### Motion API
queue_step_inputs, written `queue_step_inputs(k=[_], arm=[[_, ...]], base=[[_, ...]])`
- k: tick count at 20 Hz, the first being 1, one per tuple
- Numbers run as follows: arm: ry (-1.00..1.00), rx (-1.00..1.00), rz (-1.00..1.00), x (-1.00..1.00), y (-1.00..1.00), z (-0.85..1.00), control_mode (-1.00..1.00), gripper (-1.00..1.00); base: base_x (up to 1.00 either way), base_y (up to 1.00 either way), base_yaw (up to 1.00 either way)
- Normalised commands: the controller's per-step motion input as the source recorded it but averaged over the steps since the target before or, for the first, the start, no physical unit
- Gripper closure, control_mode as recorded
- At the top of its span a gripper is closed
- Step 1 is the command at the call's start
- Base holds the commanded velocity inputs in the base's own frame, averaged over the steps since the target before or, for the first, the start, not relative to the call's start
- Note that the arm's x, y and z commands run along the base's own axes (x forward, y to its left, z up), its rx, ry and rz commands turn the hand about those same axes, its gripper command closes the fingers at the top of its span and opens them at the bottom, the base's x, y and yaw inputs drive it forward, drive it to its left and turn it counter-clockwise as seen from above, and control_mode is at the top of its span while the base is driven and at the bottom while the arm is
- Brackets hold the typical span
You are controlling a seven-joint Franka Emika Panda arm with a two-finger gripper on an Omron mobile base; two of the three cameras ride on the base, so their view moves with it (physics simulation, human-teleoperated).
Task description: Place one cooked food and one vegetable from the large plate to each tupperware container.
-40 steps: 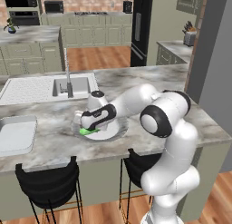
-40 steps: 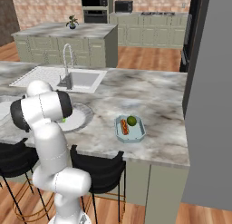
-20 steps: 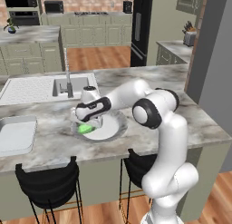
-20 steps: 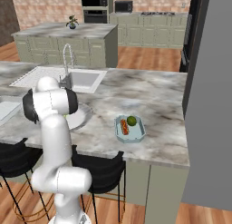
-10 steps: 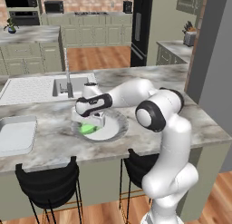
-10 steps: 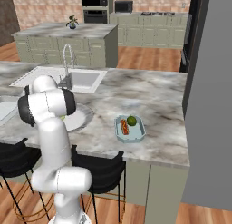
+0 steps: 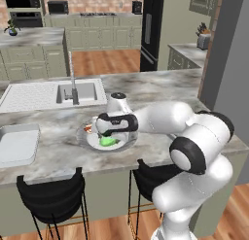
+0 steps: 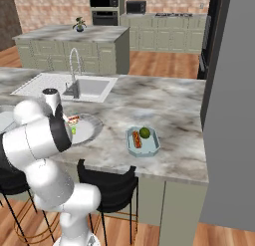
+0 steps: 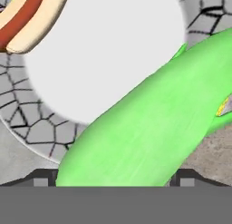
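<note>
The large plate (image 7: 127,141) lies on the counter in front of the sink, also visible in the right base view as the large plate (image 8: 91,128). On it is a hot dog; a long light-green vegetable (image 7: 109,142) is held above it. My gripper (image 7: 103,136) is raised above the plate. In the hand view the vegetable (image 9: 149,128) runs slantwise between my gripper (image 9: 115,177), touching both fingertips (image 9: 43,177); the hot dog (image 9: 27,17) is beyond it. The teal tupperware container (image 8: 152,145) holds a sausage stick (image 8: 136,139) and a dark green round vegetable (image 8: 145,132). The grey-white tupperware container (image 7: 17,145) sits at the left.
The sink (image 7: 75,92) with its faucet (image 7: 73,86) lies just behind the plate. Two black stools (image 7: 51,193) stand under the counter's front edge. A grey wall (image 8: 231,90) bounds the counter on the right.
The hand has lifted the green vegetable and moved right over the plate while the arm's elbow has swung. The jaws have drawn in slightly against the green vegetable.
</note>
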Motion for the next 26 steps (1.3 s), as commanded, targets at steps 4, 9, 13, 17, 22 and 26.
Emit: queue_step_inputs(k=[4,9,13,17,22,26], arm=[[0.10,0.10,0.05,-0.04,-0.43,1.00,-1.00,1.00],[0.33,-0.16,0.03,0.00,-0.23,0.86,-1.00,1.00],[0.00,-0.19,0.13,-0.02,-0.46,0.18,-1.00,1.00],[-0.08,-0.02,0.09,0.00,-0.72,0.03,-1.00,1.00],[-0.05,0.00,0.06,-0.03,-0.83,0.00,-1.00,1.00],[-0.12,0.00,0.02,-0.02,-0.47,0.00,-1.00,1.00]], base=[[0.00,0.00,0.00],[0.00,0.00,0.00],[0.00,0.00,0.00],[0.00,0.00,0.00],[0.00,0.00,0.00],[0.00,0.00,0.00]])
